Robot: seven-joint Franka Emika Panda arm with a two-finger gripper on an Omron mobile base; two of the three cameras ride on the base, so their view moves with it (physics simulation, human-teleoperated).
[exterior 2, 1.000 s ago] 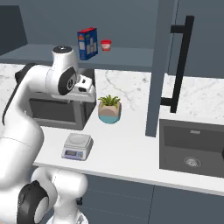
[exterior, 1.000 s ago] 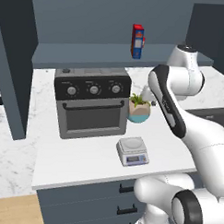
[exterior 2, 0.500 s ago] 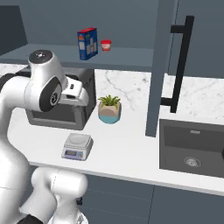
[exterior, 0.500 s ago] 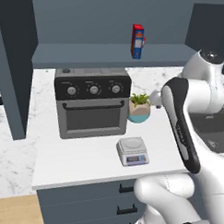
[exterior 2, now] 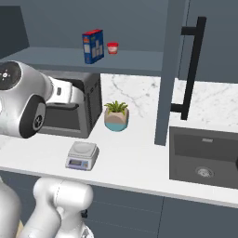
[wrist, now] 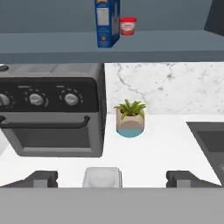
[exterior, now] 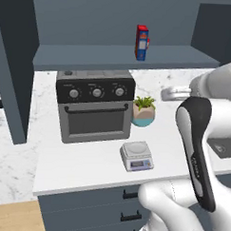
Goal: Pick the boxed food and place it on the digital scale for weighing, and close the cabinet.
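Boxed food (wrist: 106,22) on shelf, well above open hand (wrist: 111,178); untouched.

Boxed food (wrist: 107,22) top cut off by hand-view edge, digital scale front hidden behind the gripper.

I saw even, flat rendered light, bright on the white surface (exterior: 87,159), soft shadows under the oven (exterior: 95,107), slightly blurry throughout.

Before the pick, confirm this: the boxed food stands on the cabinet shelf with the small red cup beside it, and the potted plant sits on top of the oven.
Wrong on the plant. The potted plant sits on the counter beside the oven, as the right base view shows. The boxed food and small red cup do stand together on the cabinet shelf.
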